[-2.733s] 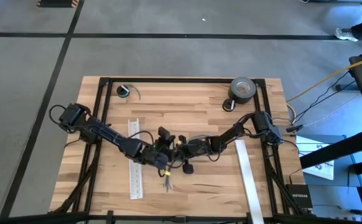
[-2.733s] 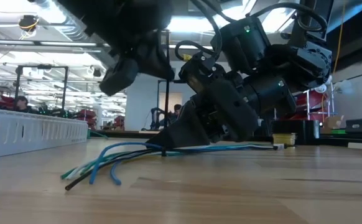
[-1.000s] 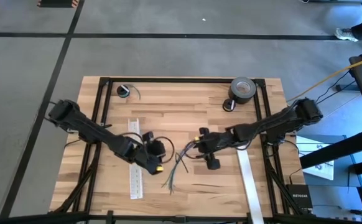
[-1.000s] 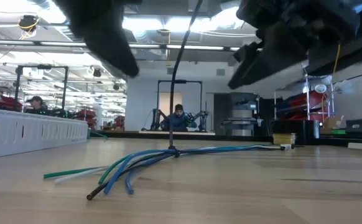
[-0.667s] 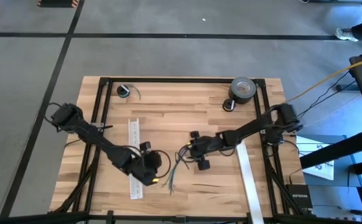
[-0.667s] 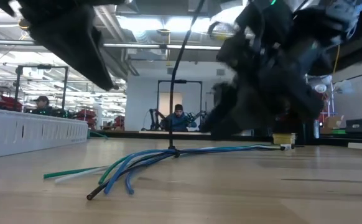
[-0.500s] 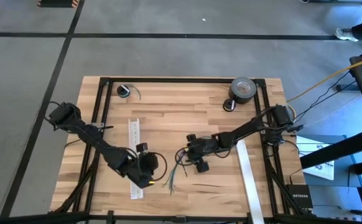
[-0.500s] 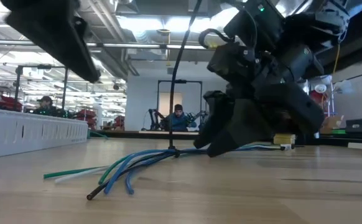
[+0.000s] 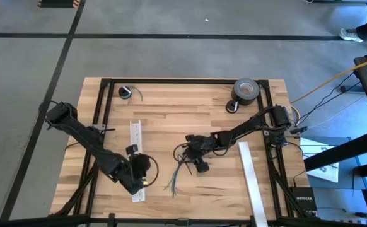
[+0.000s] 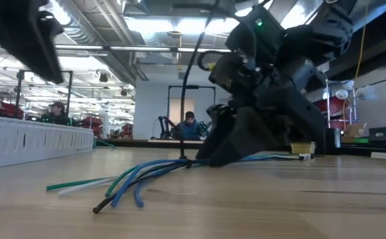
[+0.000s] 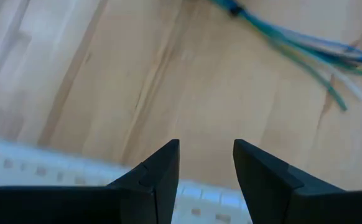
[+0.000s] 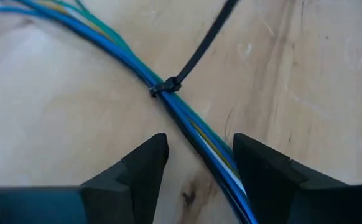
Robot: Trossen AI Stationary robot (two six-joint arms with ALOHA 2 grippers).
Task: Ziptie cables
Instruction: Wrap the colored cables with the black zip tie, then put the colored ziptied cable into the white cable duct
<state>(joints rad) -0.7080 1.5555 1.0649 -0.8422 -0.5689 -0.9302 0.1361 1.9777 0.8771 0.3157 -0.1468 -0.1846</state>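
Low view, wooden table [image 10: 259, 199], workshop behind, seated person [image 10: 190, 126]

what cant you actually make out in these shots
- Far end of the cables: low view, hidden behind the right gripper.
- Tip of the ziptie: right wrist view, cut off by the picture's edge.
- White slotted strip: left wrist view, blurred and partly covered by the left gripper.
- Ziptie on the bundle: high view, too small.
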